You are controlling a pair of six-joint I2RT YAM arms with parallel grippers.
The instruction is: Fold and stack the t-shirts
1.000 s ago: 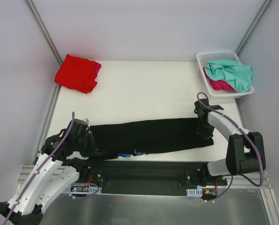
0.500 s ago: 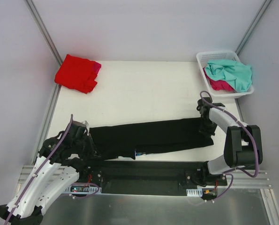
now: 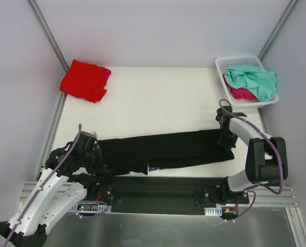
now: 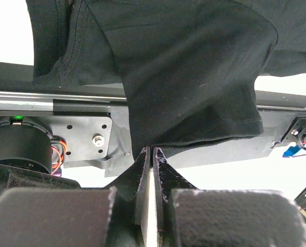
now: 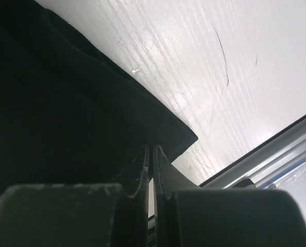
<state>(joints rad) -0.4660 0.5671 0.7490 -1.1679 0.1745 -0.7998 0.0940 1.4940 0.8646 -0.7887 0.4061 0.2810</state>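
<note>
A large black t-shirt [image 3: 163, 149] lies folded into a long band across the near part of the table. My left gripper [image 3: 97, 157] is shut on its left end; in the left wrist view the black cloth [image 4: 194, 77] hangs from the pinched fingertips [image 4: 151, 152]. My right gripper [image 3: 226, 140] is shut on the band's right end, where the black cloth [image 5: 65, 113] meets the closed tips [image 5: 150, 150]. A folded red t-shirt [image 3: 84, 80] with a magenta edge rests at the far left corner. Teal [image 3: 253, 80] and magenta [image 3: 240, 93] t-shirts lie crumpled in the basket.
The white lattice basket [image 3: 226, 64] stands at the far right corner. A black mounting rail [image 3: 163, 186] runs along the near table edge, with the arm bases on it. Metal frame posts [image 3: 47, 31] rise at both back corners. Bare white tabletop [image 3: 163, 98] lies beyond the black shirt.
The black band's near edge at the left now covers part of the blue print. My right gripper shifted a little toward the far side and my left gripper moved slightly; both kept their grip.
</note>
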